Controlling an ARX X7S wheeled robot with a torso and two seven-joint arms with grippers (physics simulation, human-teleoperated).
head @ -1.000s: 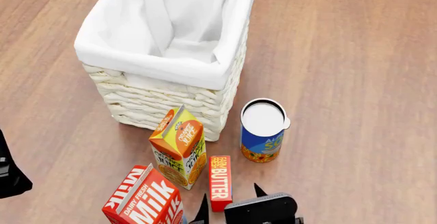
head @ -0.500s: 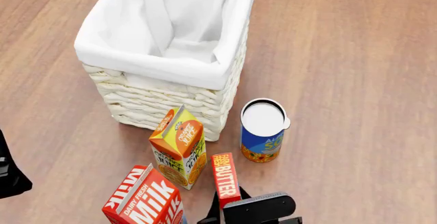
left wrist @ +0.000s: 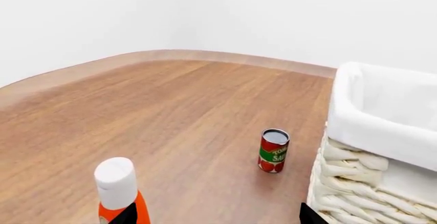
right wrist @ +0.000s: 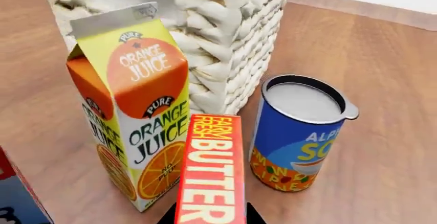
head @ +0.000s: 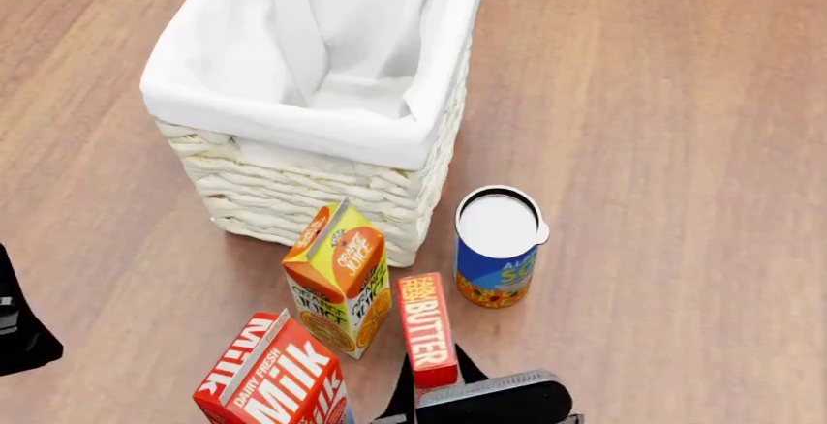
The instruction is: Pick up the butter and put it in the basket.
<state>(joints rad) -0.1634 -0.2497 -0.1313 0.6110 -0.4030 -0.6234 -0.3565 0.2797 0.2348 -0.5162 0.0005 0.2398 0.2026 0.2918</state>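
Observation:
The butter, a slim red box with white lettering, sits between the jaws of my right gripper, which is shut on its lower end and holds it tilted between the orange juice carton and the blue can. In the right wrist view the butter fills the gap between the black fingertips. The cream wicker basket with its white liner stands just behind; its weave also shows in the right wrist view and in the left wrist view. My left gripper is open and empty, off to the left.
An orange juice carton and a red-and-white milk carton stand left of the butter. A blue can stands right of it. The left wrist view shows a red sauce can and an orange bottle with a white cap.
My right gripper has shut on the butter and raised it; the box now shows higher and more tilted beside the juice carton. The left arm has not moved.

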